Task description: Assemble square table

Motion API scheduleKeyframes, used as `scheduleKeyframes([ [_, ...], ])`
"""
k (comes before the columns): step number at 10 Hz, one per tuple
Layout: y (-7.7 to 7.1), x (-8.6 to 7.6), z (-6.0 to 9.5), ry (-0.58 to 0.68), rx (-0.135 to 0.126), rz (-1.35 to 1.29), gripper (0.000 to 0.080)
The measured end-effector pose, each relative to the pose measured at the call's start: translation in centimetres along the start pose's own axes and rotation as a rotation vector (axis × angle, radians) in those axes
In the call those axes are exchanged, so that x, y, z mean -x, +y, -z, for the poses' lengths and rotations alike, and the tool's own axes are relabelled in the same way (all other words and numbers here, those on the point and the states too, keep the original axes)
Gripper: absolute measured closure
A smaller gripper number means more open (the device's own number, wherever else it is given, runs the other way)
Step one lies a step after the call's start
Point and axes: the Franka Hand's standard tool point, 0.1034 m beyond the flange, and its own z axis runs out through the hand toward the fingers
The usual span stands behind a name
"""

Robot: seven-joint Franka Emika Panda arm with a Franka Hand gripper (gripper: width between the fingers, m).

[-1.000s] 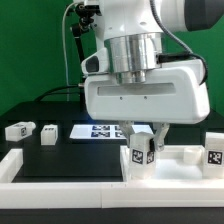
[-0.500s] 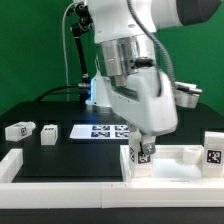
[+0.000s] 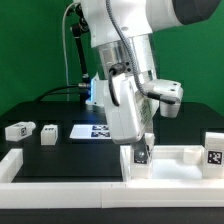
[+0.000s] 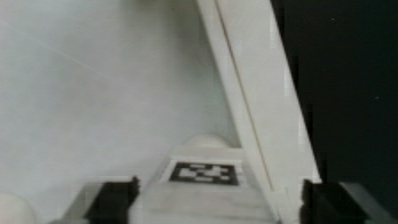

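Square table top [image 4: 89,90], white plastic with a raised rim, lies right under the gripper [image 4: 217,200]. The jaws stand open either side of an upright leg [image 4: 208,172], apart from it. The black-and-white tag on it shows no readable writing. A loose leg [image 3: 48,135] lies well apart.

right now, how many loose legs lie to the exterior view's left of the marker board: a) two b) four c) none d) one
a, one leg and a second leg lie apart from each other, both on the exterior view's left of the marker board.
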Motion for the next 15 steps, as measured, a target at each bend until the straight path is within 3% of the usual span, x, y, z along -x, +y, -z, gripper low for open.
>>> scheduleKeyframes([
  [1, 0.2, 0.3, -0.1, 0.024, 0.004, 0.157, 0.0234],
  [2, 0.2, 0.4, -0.3, 0.048, -0.004, 0.319, 0.0234],
  [3, 0.4, 0.4, -0.3, 0.055, -0.005, 0.42, 0.0168],
  [5, 0.3, 0.2, -0.3, 0.057, -0.001, 0.527, 0.0155],
  [7, 0.2, -0.2, -0.2, 0.1, 0.036, 0.921, 0.0151],
  [9, -0.2, -0.4, 0.1, 0.122, 0.051, 1.204, 0.0151],
  [10, -0.2, -0.4, 0.0, 0.122, 0.051, 1.175, 0.0278],
  [11, -0.2, -0.4, -0.1, 0.123, 0.05, 1.15, 0.0278],
  [12, -0.2, -0.5, -0.1, 0.123, 0.05, 1.152, 0.0417],
  [13, -0.1, -0.7, -0.1, 0.125, 0.052, 1.115, 0.0505],
  [15, -0.1, -0.8, -0.1, 0.126, 0.043, 0.974, 0.0505],
])
